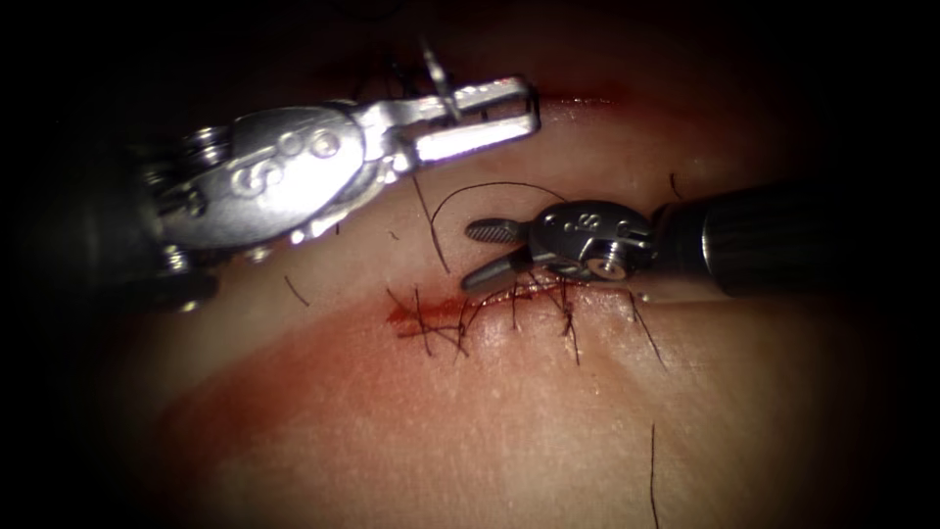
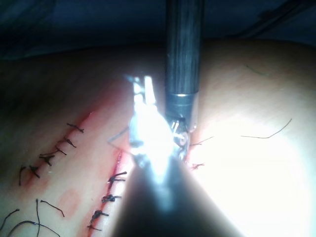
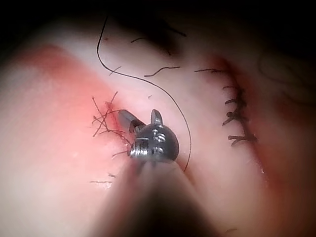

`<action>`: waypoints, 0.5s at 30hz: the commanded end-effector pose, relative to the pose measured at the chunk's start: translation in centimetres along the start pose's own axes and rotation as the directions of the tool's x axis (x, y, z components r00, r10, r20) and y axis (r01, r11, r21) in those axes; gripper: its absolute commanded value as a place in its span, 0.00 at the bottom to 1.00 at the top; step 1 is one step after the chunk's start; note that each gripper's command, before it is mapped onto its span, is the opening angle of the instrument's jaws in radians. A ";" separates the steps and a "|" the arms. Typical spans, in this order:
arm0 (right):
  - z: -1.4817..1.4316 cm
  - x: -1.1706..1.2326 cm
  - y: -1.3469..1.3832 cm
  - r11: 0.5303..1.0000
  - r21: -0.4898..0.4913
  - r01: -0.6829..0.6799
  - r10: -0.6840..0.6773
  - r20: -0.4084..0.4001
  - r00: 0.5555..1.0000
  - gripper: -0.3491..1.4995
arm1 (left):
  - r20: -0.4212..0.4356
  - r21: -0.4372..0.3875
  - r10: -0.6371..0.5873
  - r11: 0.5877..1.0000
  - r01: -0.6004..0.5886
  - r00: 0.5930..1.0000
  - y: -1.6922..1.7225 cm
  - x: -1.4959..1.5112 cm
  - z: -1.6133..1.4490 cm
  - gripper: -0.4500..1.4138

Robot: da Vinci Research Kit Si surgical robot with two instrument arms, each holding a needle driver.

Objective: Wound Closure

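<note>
Endoscope view: left tool (image 1: 535,110) enters from the left, up-picture from the cut (image 1: 460,312). Fingers lie almost together with a narrow gap, pinching the needle (image 1: 441,80). Grip point along the curve cannot be told. A short bright length of needle stands up above the upper finger, clear of the tissue (image 1: 490,431).

Right tool (image 1: 468,257) enters from the right, fingers spread wide and holding nothing. Lower finger (image 1: 487,276) sits just above the cut line, beside the stitches (image 1: 568,318); contact with the tissue cannot be told. Thread (image 1: 490,184) arcs over the tissue between the two tools, gripped by neither. Red fluid (image 1: 406,315) marks the left end of the cut. Loose cut end of thread (image 1: 653,470) lies well apart on the near tissue.

Right wrist view: right tool (image 3: 140,114) with fingers parted and empty, just beside a tangle of stitch tails on reddened tissue. Thread (image 3: 163,91) curves past the tool. Separate stitched row (image 3: 237,116) noted further off.

Left wrist view: left tool (image 2: 143,86) under strong glare; finger state not readable there.
</note>
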 end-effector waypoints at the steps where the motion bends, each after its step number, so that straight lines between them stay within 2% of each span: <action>1: 0.12 -0.03 0.06 1.000 -0.003 -0.003 0.003 -0.001 1.000 0.69 | -0.002 -0.003 0.003 1.000 -0.003 1.000 0.05 -0.06 0.05 0.00; 2: 0.11 -0.02 0.10 1.000 -0.008 -0.005 0.005 -0.012 1.000 0.68 | -0.004 -0.005 0.006 1.000 -0.006 1.000 0.09 -0.06 0.06 0.00; 3: 0.07 0.02 0.22 0.998 -0.053 -0.017 0.013 -0.064 0.998 0.68 | -0.009 -0.011 0.013 1.000 -0.013 1.000 0.19 -0.06 0.06 0.00; 5: 0.04 0.05 0.28 0.997 -0.077 -0.025 0.018 -0.086 0.996 0.67 | -0.011 -0.014 0.015 1.000 -0.016 1.000 0.23 -0.06 0.06 0.00; 7: -0.06 0.16 0.54 0.986 -0.154 -0.068 0.043 -0.162 0.986 0.67 | -0.026 -0.011 0.026 1.000 -0.026 0.999 0.40 -0.04 0.04 0.00; 11: -0.07 0.20 0.71 0.978 -0.188 -0.085 0.044 -0.211 0.977 0.66 | -0.048 -0.007 0.023 1.000 -0.024 0.999 0.58 0.01 0.03 0.00; 15: -0.03 0.12 0.83 0.973 -0.213 -0.088 0.042 -0.213 0.976 0.66 | -0.057 -0.015 0.029 0.999 -0.030 0.998 0.78 0.05 0.04 0.00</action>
